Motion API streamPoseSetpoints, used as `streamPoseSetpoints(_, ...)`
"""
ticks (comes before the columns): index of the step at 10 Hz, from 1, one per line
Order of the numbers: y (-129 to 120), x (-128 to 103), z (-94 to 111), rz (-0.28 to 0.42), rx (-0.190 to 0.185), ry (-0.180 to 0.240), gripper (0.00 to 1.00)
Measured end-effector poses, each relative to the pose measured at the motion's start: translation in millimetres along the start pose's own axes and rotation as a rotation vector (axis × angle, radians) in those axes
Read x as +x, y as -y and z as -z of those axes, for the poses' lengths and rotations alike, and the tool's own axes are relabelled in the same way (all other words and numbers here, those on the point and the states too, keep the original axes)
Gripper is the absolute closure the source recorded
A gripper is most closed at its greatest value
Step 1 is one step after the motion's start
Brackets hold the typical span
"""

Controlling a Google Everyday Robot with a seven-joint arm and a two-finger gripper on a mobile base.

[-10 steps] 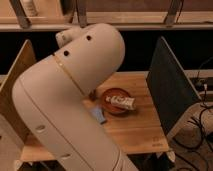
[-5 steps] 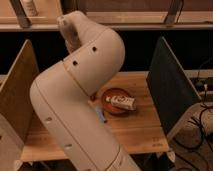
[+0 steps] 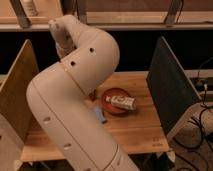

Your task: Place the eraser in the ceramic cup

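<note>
Gripper out of sight, hidden somewhere behind the bulky white jointed arm [image 3: 75, 105] that fills left and centre. It is together; cannot tell whether it is clamped on anything.

Far left: tall tan wooden board [image 3: 20, 82], upright at the edge of the light wooden tabletop [image 3: 135, 132]. Likely a side screen fencing the work area.

Small flat blue eraser [image 3: 100, 116] (probably; it is small) lies loose on the wood just beside the arm, at 7 o'clock from the reddish-brown round bowl [image 3: 117, 92]. Judged not yet picked up.

White packet [image 3: 121, 102] lies on its side inside the bowl.

No ceramic cup identifiable; possibly behind the arm.

At 3 o'clock of the bowl: dark grey board [image 3: 172, 92], upright, the matching screen.
</note>
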Motion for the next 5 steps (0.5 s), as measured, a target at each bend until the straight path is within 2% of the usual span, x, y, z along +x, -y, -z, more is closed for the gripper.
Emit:
streamPoseSetpoints(1, 14.6, -8.1, -1.9, -0.017, 0.026, 0.003, 1.0)
streamPoseSetpoints(3, 33.1, -27.1, -4.7, -0.039, 0.053, 0.018, 1.0)
streamPoseSetpoints(5, 31.4, -42.4, -5.9, -0.049, 0.044, 0.034, 1.0)
